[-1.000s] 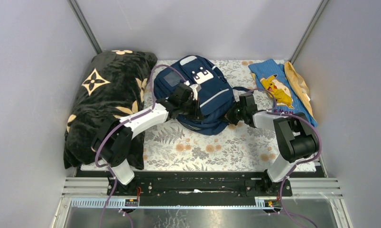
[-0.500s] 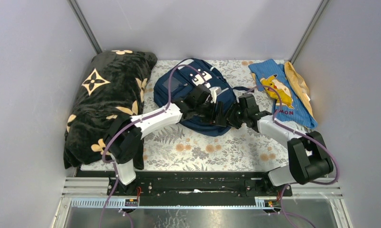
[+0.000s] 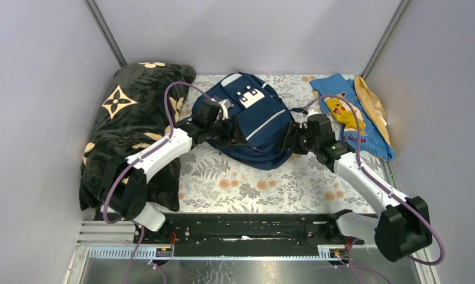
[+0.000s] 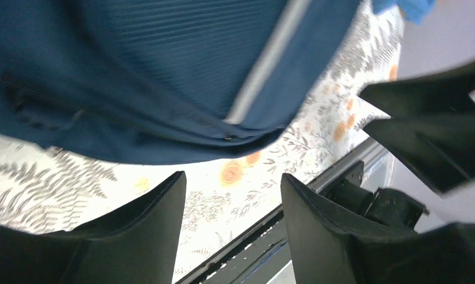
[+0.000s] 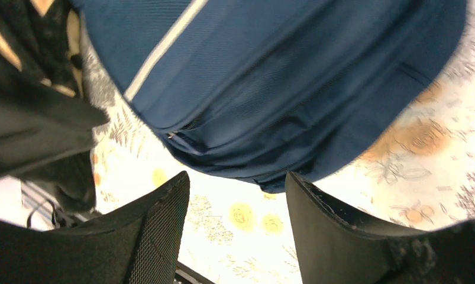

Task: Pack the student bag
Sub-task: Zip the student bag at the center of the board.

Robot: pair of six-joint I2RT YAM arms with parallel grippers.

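Observation:
The navy student bag (image 3: 255, 121) lies on the floral mat, white patch up and pale stripe across its front. My left gripper (image 3: 238, 135) is raised above the bag's near-left edge, and the left wrist view shows it open (image 4: 232, 183) with only the mat between its fingers and the bag (image 4: 164, 71) just beyond the tips. At the bag's near-right edge is my right gripper (image 3: 289, 139), also open (image 5: 238, 183) and holding nothing, with the bag's bottom seam (image 5: 282, 89) just ahead of its fingertips. The two grippers face each other across the bag's lower end.
A black blanket with tan flowers (image 3: 134, 124) is piled along the left wall. A light-blue cloth with a yellow cartoon figure (image 3: 347, 112) and a tan cloth (image 3: 372, 103) lie at the back right. The floral mat (image 3: 252, 183) runs to the black front rail (image 3: 246, 228). Grey walls close in both sides.
Both grippers went from shut to open and let go of the bag. The left arm swung right, then drew back left. The right arm lifted its gripper.

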